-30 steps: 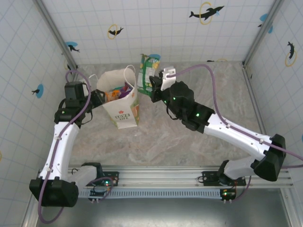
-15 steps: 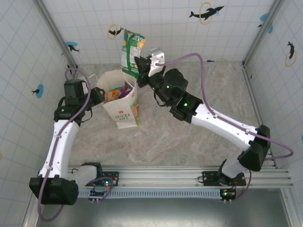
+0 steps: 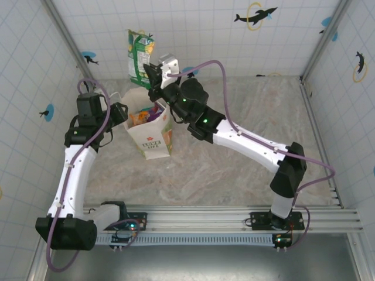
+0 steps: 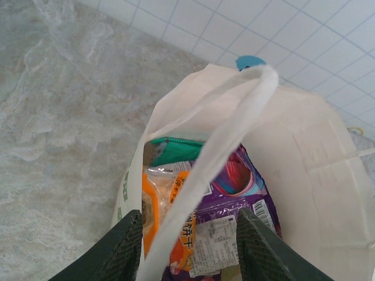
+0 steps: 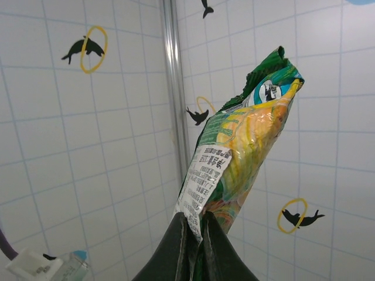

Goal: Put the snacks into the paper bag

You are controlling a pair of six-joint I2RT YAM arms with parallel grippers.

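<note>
My right gripper [image 5: 193, 225] pinched a glossy green-and-yellow snack packet [image 5: 246, 134], which rose above the jaws. My left gripper [image 4: 188, 219] stood spread at the mouth of the cream-white paper bag [image 4: 328, 175], its white strap handle [image 4: 234, 123] running between the jaws.

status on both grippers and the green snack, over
Right gripper shut on green glossy snack packet, held high near cream-white paper bag. Left gripper open, astride bag's white strip handle. Purple packet, orange packet inside; handle arcs across mouth.

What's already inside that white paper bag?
Inside the paper bag lie a purple packet, an orange packet and a teal packet. The bag's handle crosses them; anything beneath them is covered.
</note>
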